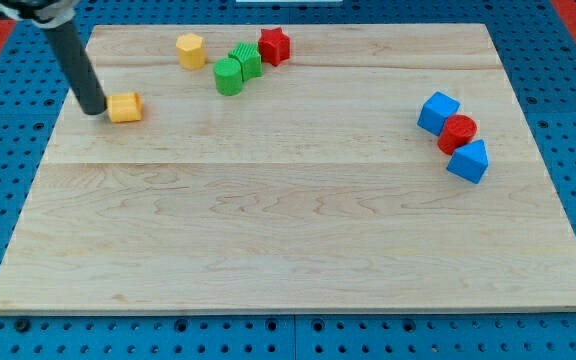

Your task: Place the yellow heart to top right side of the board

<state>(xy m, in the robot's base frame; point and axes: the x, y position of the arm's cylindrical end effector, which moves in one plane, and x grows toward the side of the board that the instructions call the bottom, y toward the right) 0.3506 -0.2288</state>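
Pale wood desk [288, 260], and toward its far left the yellow heart [125, 107] sits with my tip [96, 110] against its left side; a bare rod, no gripper; the push looks barely begun and calls for a long shove rightward, skirting the green blocks [236, 68].

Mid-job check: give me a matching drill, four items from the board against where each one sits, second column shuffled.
Items:
1. my tip
2. red star
3. blue cube
4. green blocks

Places:
A. the view's right, beside the red cylinder
B. top centre, left of the red star
C. just left of the yellow block at the view's left
D. top centre, rightmost of its cluster

Pairs: 1-C, 2-D, 3-A, 4-B
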